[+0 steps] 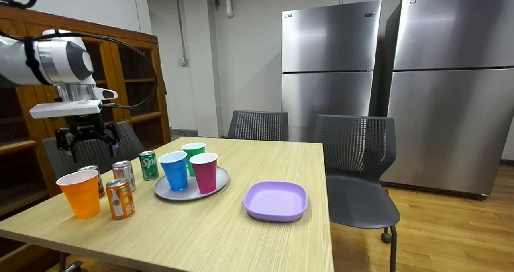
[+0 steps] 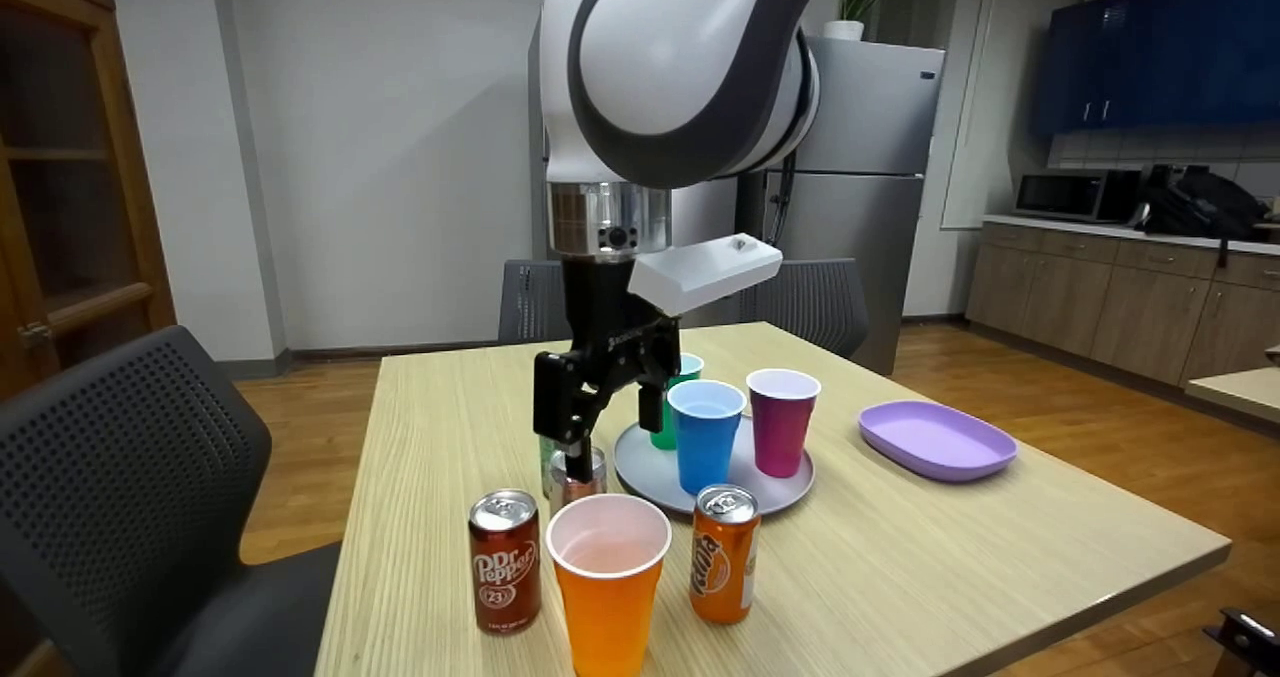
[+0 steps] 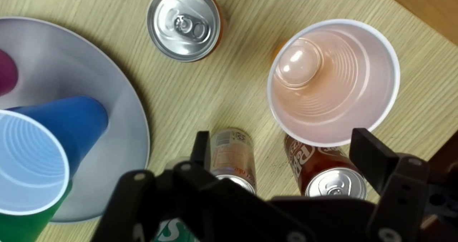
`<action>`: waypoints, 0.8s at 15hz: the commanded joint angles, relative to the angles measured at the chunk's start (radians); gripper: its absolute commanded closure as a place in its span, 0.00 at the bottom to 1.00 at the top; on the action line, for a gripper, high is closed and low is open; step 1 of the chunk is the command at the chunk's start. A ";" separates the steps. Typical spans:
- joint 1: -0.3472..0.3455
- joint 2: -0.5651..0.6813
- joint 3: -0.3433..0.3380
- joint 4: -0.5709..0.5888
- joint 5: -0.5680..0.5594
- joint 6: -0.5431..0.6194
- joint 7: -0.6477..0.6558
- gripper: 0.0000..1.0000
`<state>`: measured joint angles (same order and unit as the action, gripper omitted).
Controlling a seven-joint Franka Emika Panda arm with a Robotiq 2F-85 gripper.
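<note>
The arm [image 1: 60, 61] reaches in level in an exterior view, then turns down at the wrist, so the gripper [image 1: 94, 155] hangs pointing down at one end of the table [image 1: 257, 155]. The fingers [image 3: 372, 156] are spread wide and hold nothing; in that exterior view their tips appear above the can tops.

In the wrist view the Coke can [image 3: 234, 156] shows just inside one finger and the Dr Pepper can [image 3: 329, 159] just inside the other. The orange cup [image 3: 332, 81] stands next to the Dr Pepper can, its rim covering part of it. Beyond the cup a table edge slants by, with a strip of wood between.

The Fanta can [image 3: 184, 22] stands apart from both cup and plate [image 3: 114, 142]. The Sprite can [image 1: 149, 165] is just beside the plate, which carries the blue cup [image 1: 175, 173], green cup [image 1: 195, 150] and maroon cup [image 1: 204, 175]. Bare wood separates plate from tray [image 1: 275, 201], which lies near another edge, well apart from the gripper. A chair [image 2: 130, 477] stands along the edge nearest the Dr Pepper can.
</note>
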<state>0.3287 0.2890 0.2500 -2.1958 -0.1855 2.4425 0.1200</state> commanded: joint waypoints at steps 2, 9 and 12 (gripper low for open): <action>0.020 0.018 -0.011 0.014 -0.014 -0.034 0.021 0.00; 0.020 0.048 -0.022 0.008 -0.010 -0.039 0.024 0.00; 0.022 0.065 -0.028 0.015 -0.011 -0.041 0.026 0.00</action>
<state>0.3342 0.3445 0.2347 -2.1970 -0.1855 2.4301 0.1200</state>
